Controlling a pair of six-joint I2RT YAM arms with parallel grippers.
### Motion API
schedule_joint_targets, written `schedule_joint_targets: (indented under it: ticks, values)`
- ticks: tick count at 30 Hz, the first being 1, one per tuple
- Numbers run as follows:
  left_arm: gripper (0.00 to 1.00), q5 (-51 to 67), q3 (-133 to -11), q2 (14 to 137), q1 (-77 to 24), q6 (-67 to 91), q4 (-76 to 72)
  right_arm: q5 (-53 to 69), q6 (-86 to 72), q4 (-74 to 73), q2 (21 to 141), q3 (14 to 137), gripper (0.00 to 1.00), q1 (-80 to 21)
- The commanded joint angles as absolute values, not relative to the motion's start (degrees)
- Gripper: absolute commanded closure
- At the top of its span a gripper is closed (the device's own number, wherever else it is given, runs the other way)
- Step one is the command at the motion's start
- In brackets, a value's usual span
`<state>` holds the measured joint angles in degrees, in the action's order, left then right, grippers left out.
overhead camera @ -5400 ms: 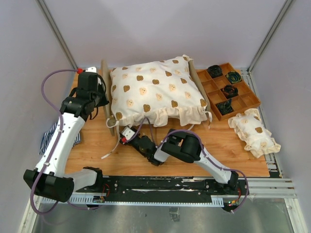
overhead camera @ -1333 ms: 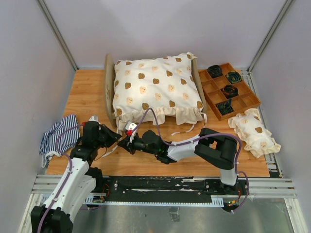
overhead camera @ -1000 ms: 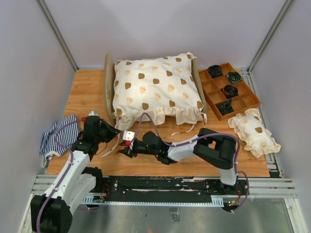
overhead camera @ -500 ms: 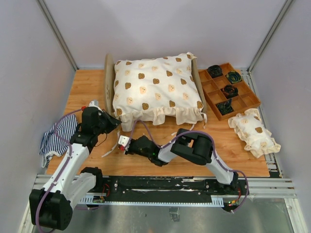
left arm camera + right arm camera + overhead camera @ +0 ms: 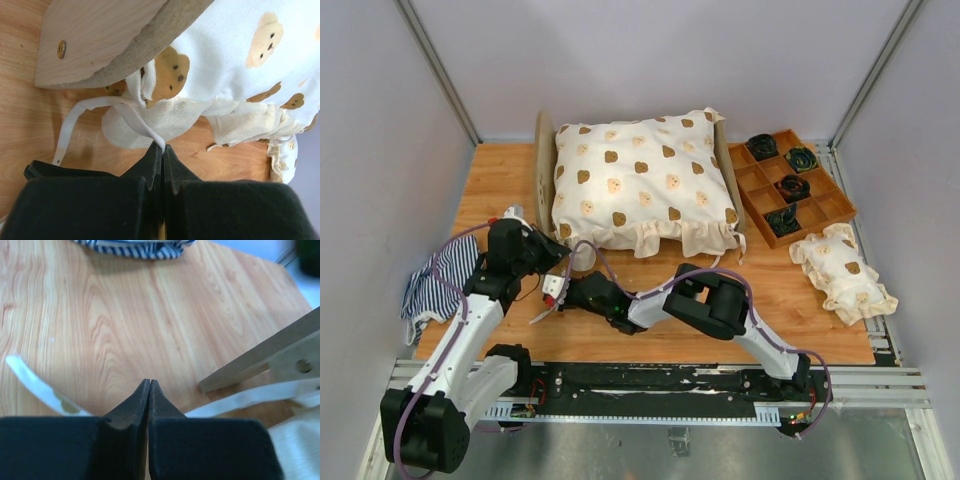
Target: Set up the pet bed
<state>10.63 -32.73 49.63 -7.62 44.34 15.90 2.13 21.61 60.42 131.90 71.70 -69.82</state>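
Top external view: the pet bed (image 5: 542,170) stands just left of the tray (image 5: 840,212), its long axis pointing toward the tray and its rounded end board away from it. Near that board, the left hand (image 5: 160,147) pinches a white tie (image 5: 137,125); the right hand (image 5: 149,382) is pressed together.

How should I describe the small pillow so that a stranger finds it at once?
On the wooden table, look to the right edge, nearer than the brown compartment tray. There lies the small pillow, cream with brown bear faces and a ruffled edge. Its print matches the large cushion on the pet bed, but it is far smaller and lies alone.
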Motion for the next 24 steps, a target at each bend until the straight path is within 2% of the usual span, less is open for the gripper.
schedule_joint_targets:
  ticks: [1,5,12,18,21,24]
  values:
    - [1.0,10.8,-35.4,49.8,-6.9,43.1,15.4,3.4,24.2,57.4,132.5,69.0,1.0,-71.1]
    - [1.0,10.3,-35.5,49.8,-6.9,42.7,15.3,4.4,27.2,53.6,129.9,66.0,1.0,-71.2]
    - [1.0,8.1,-33.8,49.2,-6.8,43.0,14.9,9.2,36.9,28.2,124.9,66.4,1.0,-71.1]
    - [1.0,7.9,-31.0,50.4,-6.6,43.5,13.0,9.7,44.1,30.3,115.8,56.6,0.99,-71.2]
    - [1.0,8.3,-30.0,50.9,-6.5,43.6,12.2,14.6,48.5,25.7,111.1,56.8,0.91,-71.1]
    - [1.0,8.4,-29.3,51.0,-6.3,43.7,11.6,19.1,53.1,15.6,110.0,61.7,0.78,-71.0]
